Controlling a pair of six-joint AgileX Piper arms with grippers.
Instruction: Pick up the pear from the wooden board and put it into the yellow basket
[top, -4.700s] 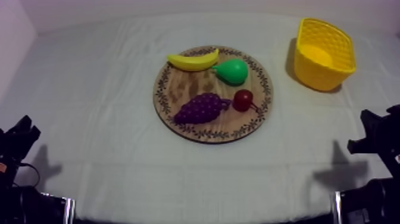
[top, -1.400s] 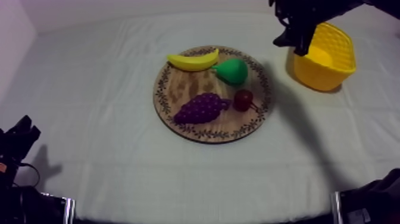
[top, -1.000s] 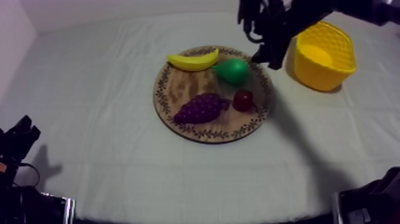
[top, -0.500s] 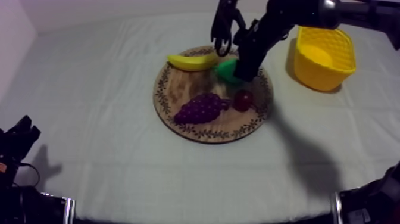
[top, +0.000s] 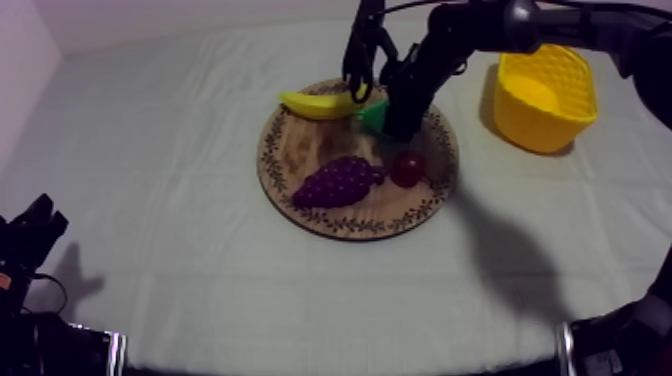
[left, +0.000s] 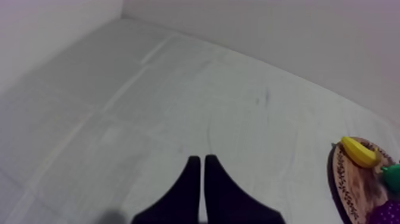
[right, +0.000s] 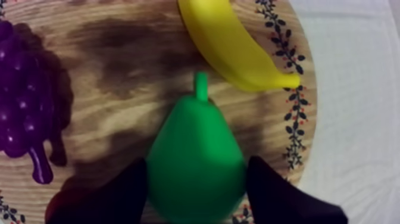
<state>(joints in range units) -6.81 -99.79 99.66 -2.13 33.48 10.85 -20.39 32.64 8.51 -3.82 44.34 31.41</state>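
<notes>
Pear (right: 196, 137) lies at one o'clock on the wooden board (top: 300, 150), beside the banana (right: 232, 47); my right end effector (right: 196, 159) straddles it, fingers apart. My left end effector (left: 199, 184) has fingers together.

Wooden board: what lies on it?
A banana, a pear, a bunch of grapes, a small red fruit. From above, the right claw hides most of the pear.

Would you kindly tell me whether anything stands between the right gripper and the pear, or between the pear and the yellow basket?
Nothing visible does. The right gripper straddles the pear on the wooden board; the banana lies beyond its stem, clear of the gripper. Only bare cloth separates the board from the yellow basket.
</notes>
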